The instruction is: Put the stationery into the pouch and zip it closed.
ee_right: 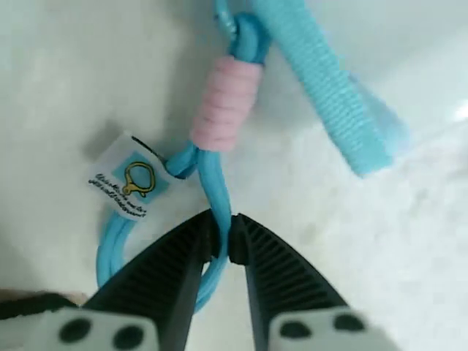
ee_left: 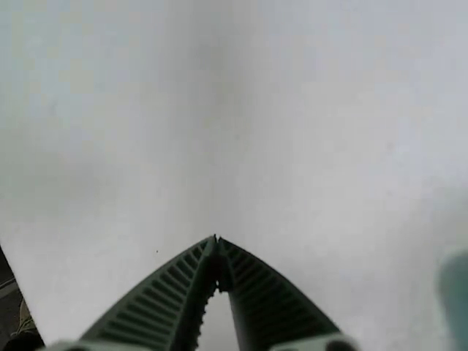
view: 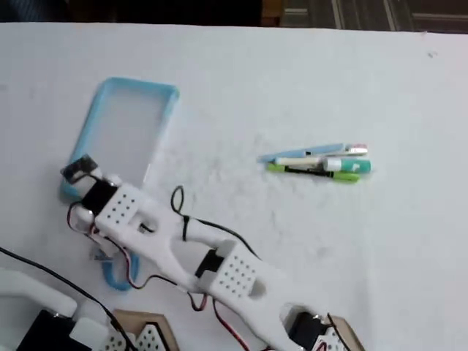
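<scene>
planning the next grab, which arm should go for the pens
Left, likely: its jaws are shut on nothing over the table, while the right's jaws pinch the blue cord of the pouch. The pens lie untouched.

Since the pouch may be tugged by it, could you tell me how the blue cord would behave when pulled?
The blue cord looks thin and floppy, bending where the right pincer pinches it, so it probably goes slack rather than pushes. Its smooth sheath may slip.

translucent plastic pouch (view: 128, 131), woven cloth strap (ee_right: 314, 80), smooth cord (ee_right: 213, 183), ribbed matt fingers (ee_right: 278, 278), matt table (view: 292, 88)
</scene>
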You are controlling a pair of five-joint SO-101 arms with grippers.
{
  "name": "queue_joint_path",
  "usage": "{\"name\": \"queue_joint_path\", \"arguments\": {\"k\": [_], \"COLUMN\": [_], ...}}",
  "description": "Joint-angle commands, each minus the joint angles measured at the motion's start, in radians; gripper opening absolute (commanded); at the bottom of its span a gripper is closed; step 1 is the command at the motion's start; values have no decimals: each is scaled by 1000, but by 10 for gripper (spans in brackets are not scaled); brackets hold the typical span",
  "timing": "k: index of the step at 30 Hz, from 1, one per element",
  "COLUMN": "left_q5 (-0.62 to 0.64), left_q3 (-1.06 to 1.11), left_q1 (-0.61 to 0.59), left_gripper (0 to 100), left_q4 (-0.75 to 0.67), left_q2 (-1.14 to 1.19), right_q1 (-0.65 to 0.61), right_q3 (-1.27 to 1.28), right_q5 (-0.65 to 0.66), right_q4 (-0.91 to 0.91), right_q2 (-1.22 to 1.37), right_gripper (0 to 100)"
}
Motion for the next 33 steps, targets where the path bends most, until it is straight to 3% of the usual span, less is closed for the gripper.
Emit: {"name": "queue_joint_path", "arguments": {"k": [1, 16, 25, 33], "left_q5": [3, 3, 3, 3], "left_q3": [-35, -43, -46, -321], "left_q1": [13, 13, 16, 113], "left_gripper": [28, 28, 28, 28], "left_q4": [-5, 0, 6, 293], "left_q2": [-35, -35, -44, -42], "right_q1": [33, 163, 363, 358], "right_q3": [-127, -51, 18, 18], "right_q5": [9, 149, 316, 358], "right_q4": [87, 88, 31, -205], "right_q2": [-48, -624, -938, -1047], "right_gripper": [16, 16, 16, 15]}}
